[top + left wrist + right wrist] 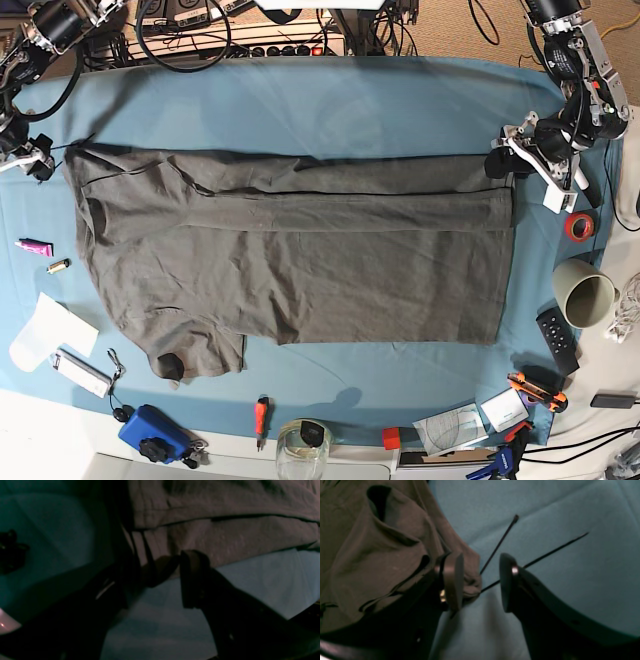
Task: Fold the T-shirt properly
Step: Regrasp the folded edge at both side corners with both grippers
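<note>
Right pincer (481, 580) agape at the T-shirt (300, 260) shoulder corner, gripping nothing, left pincer (170, 572) part open above the hem corner, holding nothing, far edge already folded inward across the teal worktop (350, 100), likely poised for another lengthwise fold.

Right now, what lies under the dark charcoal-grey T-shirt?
The teal-blue tablecloth shows all around the dark charcoal-grey T-shirt. The folded-over top edge covers more shirt. Anything else beneath is hidden.
</note>
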Robot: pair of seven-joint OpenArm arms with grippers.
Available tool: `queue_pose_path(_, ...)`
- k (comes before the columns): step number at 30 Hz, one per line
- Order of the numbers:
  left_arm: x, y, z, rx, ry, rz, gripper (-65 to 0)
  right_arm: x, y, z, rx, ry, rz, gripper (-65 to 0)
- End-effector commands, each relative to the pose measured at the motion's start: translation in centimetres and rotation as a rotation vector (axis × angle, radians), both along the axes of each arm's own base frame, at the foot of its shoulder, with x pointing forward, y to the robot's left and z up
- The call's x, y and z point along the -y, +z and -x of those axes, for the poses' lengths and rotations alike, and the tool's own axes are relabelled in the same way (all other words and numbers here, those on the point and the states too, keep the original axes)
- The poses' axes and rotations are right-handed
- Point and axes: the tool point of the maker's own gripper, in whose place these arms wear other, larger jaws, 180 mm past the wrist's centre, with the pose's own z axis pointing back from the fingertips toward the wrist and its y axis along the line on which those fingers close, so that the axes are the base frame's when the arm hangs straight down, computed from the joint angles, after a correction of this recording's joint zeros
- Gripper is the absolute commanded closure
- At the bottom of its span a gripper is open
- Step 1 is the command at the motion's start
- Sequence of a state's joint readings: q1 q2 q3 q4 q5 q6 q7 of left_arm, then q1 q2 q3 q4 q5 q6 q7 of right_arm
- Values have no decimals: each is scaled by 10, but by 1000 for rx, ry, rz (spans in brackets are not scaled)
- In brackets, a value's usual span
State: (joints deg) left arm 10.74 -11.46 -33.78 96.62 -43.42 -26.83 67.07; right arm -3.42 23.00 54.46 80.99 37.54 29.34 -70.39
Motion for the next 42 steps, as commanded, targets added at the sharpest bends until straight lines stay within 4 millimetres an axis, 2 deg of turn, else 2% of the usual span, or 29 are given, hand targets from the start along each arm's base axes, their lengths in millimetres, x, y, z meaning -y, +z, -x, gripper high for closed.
queue_pose_path(1,-3,5,-3,15,-5,-12,-292,12,12,-5,34,-17,21,-239)
queue_pose_path(6,-3,6,-4,18,-3,-11,-292,7,-23,5,4,-27,-79,-239)
queue_pose_path(9,-3,6,-4,18,-3,-11,-292,-5,-29,4,24,11,-140,-239)
queue_pose_path(13,-3,6,-4,18,-3,-11,-292,-19,-24,0,50,74,-191,-239)
queue_pose_path(24,-3,6,-4,18,-3,-12,-292,-25,-21,-2,60,97,-221,-239)
queue_pose_path(28,-3,6,-4,18,-3,-12,-292,-28,-6,-10,125,118,-243,-239)
queue_pose_path(35,-4,7,-6,29,2,-11,-292,-20,24,-19,159,157,-147,-239)
queue_pose_path(42,-4,7,-5,28,2,-11,-292,-14,13,-12,98,114,-130,-239)
